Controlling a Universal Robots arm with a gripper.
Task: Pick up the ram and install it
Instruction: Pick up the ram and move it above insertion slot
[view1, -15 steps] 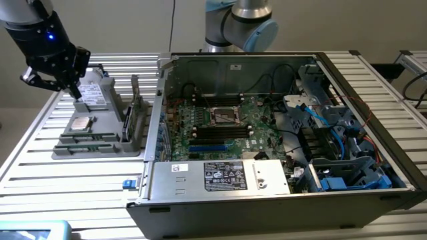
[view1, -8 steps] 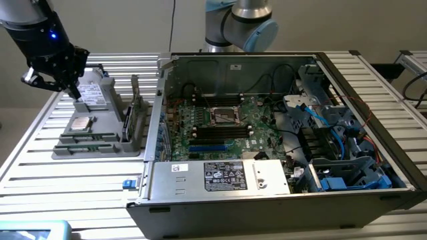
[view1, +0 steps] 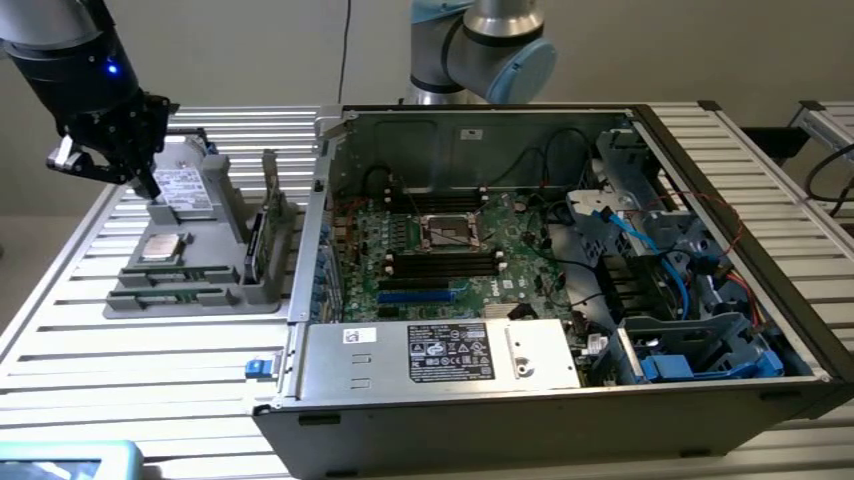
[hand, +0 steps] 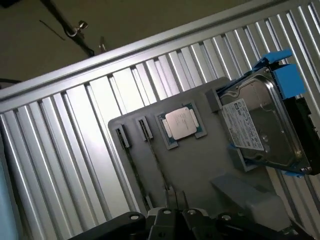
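The work surface is a slatted aluminium table (view1: 80, 330), on which an open computer case (view1: 561, 400) is laid on its side with the motherboard (view1: 441, 255) exposed. The long black memory slots (view1: 441, 264) on the board are seen unoccupied, so installation is judged not yet begun. At the exterior view's left of the case, a grey parts tray (view1: 200, 300) is placed; a silver hard drive (hand: 260, 127) in a blue carrier, a processor (hand: 180, 122) and an upright expansion card (view1: 274, 240) are held in it. The ram (view1: 171, 294) is located in the narrow slots at the tray's near end, beside the processor on the side away from the hard drive; in the wrist view it is presented edge-on, so it can probably, not certainly, be read as two thin sticks. The gripper (view1: 144, 185) is positioned above the tray, with its fingers pressed together and nothing pinched between them. The ram is therefore judged not yet picked up: both the pick and the installation are left outstanding.
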